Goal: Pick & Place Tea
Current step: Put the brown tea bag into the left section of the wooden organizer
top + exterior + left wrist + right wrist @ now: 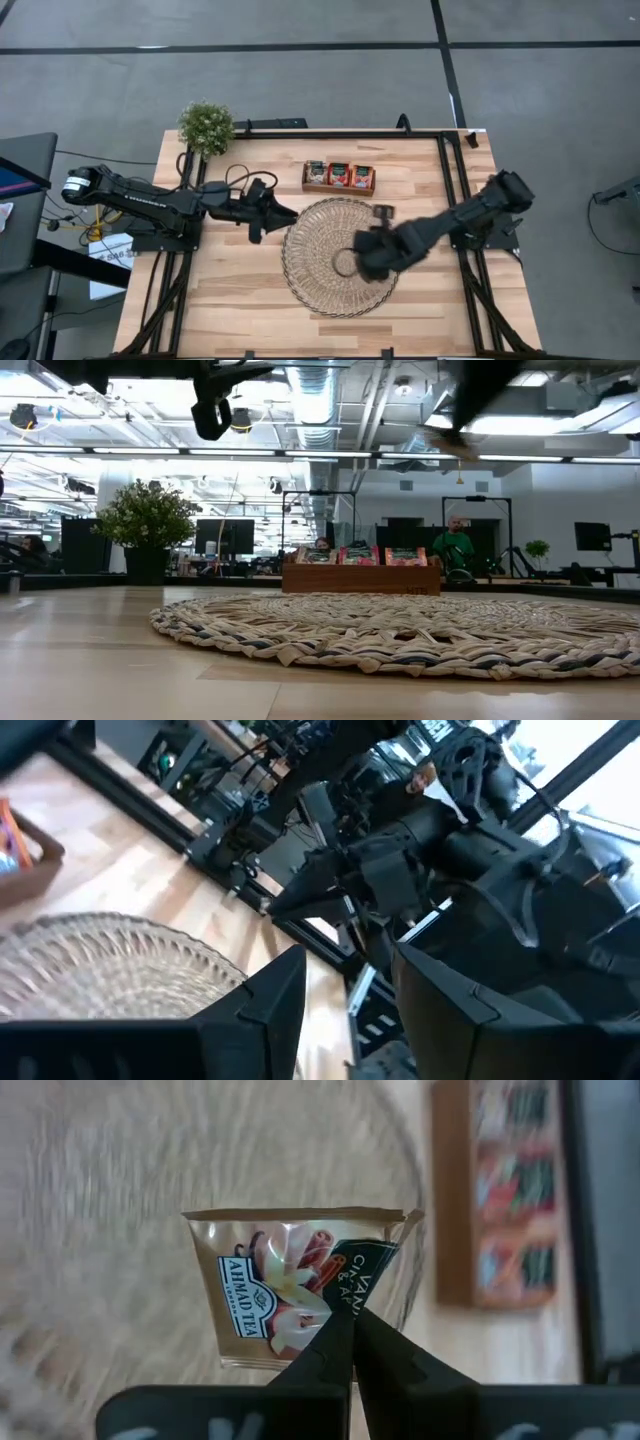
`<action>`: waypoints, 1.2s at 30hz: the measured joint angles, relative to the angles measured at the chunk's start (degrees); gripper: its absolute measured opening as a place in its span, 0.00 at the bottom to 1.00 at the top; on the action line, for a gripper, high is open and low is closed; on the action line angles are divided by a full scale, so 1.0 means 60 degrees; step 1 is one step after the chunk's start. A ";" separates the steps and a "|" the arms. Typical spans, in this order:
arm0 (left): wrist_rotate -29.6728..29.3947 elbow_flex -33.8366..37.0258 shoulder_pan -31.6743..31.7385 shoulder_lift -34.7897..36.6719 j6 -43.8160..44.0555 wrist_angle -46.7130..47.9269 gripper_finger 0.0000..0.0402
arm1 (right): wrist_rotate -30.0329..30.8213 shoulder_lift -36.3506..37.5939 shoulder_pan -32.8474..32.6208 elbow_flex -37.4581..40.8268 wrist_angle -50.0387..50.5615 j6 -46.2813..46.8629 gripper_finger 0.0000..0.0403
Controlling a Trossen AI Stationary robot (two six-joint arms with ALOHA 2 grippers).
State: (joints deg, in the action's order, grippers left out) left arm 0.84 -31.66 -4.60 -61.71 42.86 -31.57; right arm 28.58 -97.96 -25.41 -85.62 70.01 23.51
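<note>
My right gripper (350,1318) is shut on one tea sachet (290,1285), whitish with a dark label and a printed picture. It hangs above the round woven mat (320,285), where my right gripper (354,262) shows over the mat's middle. More tea sachets (340,174) stand upright in the small wooden tray (310,186) beyond the mat's far rim. They show too in the low view (360,555). My left gripper (288,212) is open with nothing in it, raised near the mat's left rim and pointing level toward the right arm. My right gripper pinches the sachet between its two fingers near one corner (345,1302). The fingers slant down from the table's right side. The sachet sticks out flat past the fingertips, printed face toward the camera, lifted clear above the mat.
A potted plant (207,126) stands at the table's far left corner. Black frame rails (450,200) run along the table's sides. Bare wood (250,310) lies on the near left side of the mat. People show in the room behind the table (455,540).
</note>
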 joint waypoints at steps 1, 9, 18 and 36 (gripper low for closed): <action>0.0004 0.0000 0.0000 0.0000 0.0201 0.0000 0.35 | 0.0054 -0.0135 0.0184 -0.0231 -0.0206 -0.0477 0.00; 0.0004 -0.0004 0.0000 -0.0012 0.1956 0.0026 0.35 | 0.0016 -0.0781 0.1277 -0.1924 -0.1533 -0.2980 0.00; -0.0708 -0.0023 0.0000 -0.0376 0.2983 0.0182 0.35 | -0.0022 -0.0723 0.1584 -0.2452 -0.2315 -0.3778 0.00; -0.0930 -0.2346 0.0004 -0.2016 0.2010 0.1857 0.35 | -0.0048 -0.0741 0.1632 -0.2434 -0.2201 -0.3749 0.00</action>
State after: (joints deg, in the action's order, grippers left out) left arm -4.74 -45.73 -4.58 -73.81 54.92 -20.43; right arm 28.29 -102.41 -15.62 -100.22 56.80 1.02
